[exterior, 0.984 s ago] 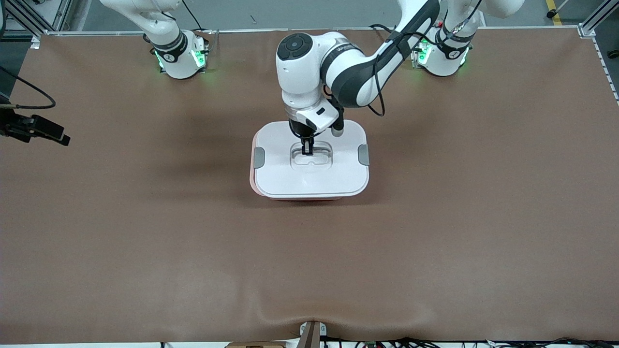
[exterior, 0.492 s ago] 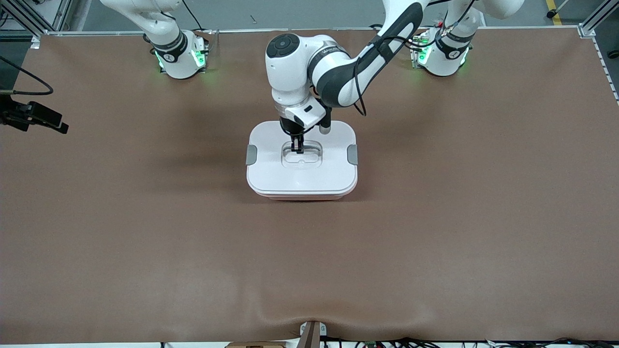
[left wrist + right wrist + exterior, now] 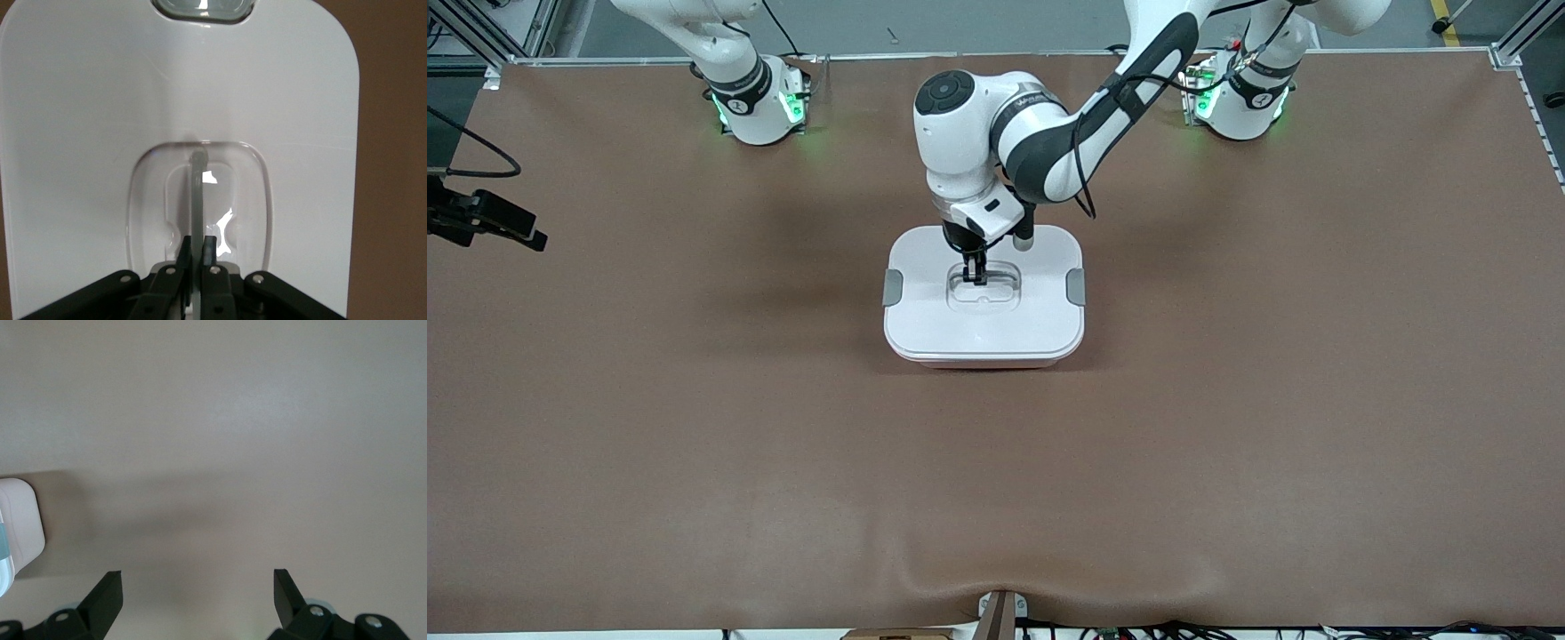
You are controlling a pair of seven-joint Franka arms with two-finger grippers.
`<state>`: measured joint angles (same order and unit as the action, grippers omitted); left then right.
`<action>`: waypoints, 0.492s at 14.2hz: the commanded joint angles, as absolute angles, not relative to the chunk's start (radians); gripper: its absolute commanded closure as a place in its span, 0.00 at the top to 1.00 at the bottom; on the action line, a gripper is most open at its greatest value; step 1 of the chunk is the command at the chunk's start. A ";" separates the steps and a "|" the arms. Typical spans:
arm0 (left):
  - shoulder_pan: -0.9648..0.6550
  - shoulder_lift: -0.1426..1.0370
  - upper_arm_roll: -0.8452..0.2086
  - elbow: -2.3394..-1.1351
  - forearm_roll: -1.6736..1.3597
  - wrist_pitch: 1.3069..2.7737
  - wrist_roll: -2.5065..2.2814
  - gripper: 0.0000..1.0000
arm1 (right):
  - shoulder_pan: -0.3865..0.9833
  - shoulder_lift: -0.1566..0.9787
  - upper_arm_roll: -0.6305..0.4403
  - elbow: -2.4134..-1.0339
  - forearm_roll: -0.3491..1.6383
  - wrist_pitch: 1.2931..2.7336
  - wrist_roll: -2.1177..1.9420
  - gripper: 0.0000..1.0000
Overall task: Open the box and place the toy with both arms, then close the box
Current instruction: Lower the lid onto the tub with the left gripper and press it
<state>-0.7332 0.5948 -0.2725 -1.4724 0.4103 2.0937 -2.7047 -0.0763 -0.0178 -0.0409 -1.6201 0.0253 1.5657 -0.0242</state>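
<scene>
The box [image 3: 978, 363] stands mid-table with only a pale pink strip of the tub showing under its white lid [image 3: 984, 329]. My left gripper [image 3: 975, 277] reaches down into the lid's clear recess, shut on the thin handle bar [image 3: 198, 190]. In the left wrist view the left gripper [image 3: 198, 248] pinches that bar between its fingers, with the lid [image 3: 100, 100] spread around it. My right gripper [image 3: 525, 233] hangs open and holding nothing over the right arm's end of the table. The right wrist view shows the right gripper [image 3: 198, 585] above bare table. The toy is out of view.
Grey clips [image 3: 893, 288] [image 3: 1076, 286] sit on the lid's two short sides. A white lid corner [image 3: 20, 527] shows at the edge of the right wrist view. The brown table mat [image 3: 1227, 444] spreads wide around the box.
The lid, held by my left gripper, has shifted toward the right arm's end and sunk squarely onto the tub. The right gripper has drifted slightly toward the table's edge.
</scene>
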 commanded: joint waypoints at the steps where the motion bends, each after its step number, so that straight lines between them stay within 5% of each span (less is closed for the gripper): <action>1: -0.747 0.612 -0.264 -1.456 0.437 2.100 -2.723 0.00 | -0.092 -0.044 -0.025 -1.635 0.014 1.574 -0.035 1.00; 7: -0.739 0.618 -0.262 -1.454 0.442 2.100 -2.711 0.00 | -0.089 -0.044 -0.023 -1.631 0.014 1.572 -0.032 1.00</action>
<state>-0.7330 0.6022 -0.2699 -1.4702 0.4110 2.0958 -2.7041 -0.0763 -0.0216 -0.0385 -1.6187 0.0243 1.5692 -0.0259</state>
